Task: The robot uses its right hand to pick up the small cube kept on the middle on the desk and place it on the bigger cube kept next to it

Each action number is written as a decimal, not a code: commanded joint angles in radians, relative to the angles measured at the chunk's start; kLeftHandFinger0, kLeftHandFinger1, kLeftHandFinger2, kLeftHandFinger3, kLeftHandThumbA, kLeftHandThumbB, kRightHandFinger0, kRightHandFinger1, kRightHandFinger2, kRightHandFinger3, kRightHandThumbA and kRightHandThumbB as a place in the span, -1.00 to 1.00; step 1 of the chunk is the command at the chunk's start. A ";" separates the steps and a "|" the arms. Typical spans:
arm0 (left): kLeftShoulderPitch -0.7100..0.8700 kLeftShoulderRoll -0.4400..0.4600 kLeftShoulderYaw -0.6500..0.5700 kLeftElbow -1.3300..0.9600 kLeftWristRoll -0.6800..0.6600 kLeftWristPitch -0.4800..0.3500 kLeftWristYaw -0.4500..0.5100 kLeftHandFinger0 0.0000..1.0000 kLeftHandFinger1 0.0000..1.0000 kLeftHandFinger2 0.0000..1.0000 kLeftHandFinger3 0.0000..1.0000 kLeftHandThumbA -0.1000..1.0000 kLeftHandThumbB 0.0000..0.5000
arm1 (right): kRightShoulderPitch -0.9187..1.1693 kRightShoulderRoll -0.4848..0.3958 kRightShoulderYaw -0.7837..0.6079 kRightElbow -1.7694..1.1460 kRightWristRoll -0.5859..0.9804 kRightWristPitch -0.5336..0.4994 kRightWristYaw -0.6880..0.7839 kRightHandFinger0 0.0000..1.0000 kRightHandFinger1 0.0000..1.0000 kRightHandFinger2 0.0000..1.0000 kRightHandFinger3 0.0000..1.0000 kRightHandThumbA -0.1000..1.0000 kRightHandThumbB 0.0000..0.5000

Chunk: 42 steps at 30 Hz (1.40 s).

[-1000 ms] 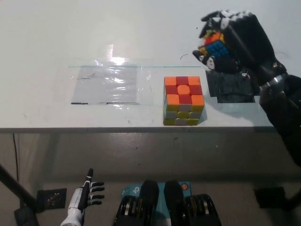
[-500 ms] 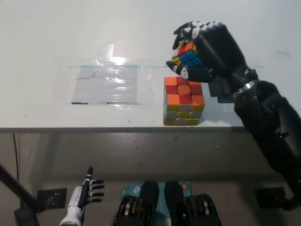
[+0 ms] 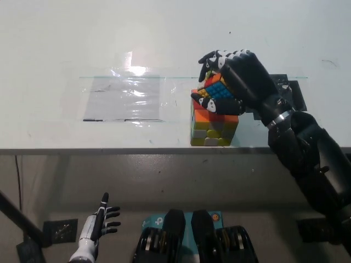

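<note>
1. Since the earlier frames, the right hand (image 3: 233,82) has carried the small cube (image 3: 215,92) from the upper right of the frame leftward and down, so it now sits over the big cube (image 3: 214,126) at centre right. Nothing else on the desk has shifted.
2. Nearest the camera, at lower left below the desk edge, the white left hand (image 3: 100,227) hangs idle with its fingers spread, holding nothing and well clear of the work.
3. Next out, the big cube stands close to the near edge of the desk (image 3: 55,44), upright, its yellow and white front face showing. Its orange and red top is mostly covered by the small cube and the black fingers.
4. Just above it, the right hand is curled around the small cube, fingers wrapping its far side and thumb side pressing the near one. The small cube looks tilted, blue face up. Whether it touches the top of the big cube cannot be told.
5. My judgement: the hold stays closed because the small cube is not yet level and settled; release should wait for flat contact.
6. Farther left, a clear plastic sheet (image 3: 126,98) lies flat and glares, while a dark patch (image 3: 290,93) shows behind the wrist.
</note>
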 commanded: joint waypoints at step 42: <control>-0.035 0.022 -0.006 -0.022 0.003 0.006 0.004 0.33 0.22 0.30 0.20 1.00 -0.13 | -0.001 -0.015 0.070 -0.006 -0.159 0.145 0.031 1.00 1.00 1.00 1.00 0.88 0.31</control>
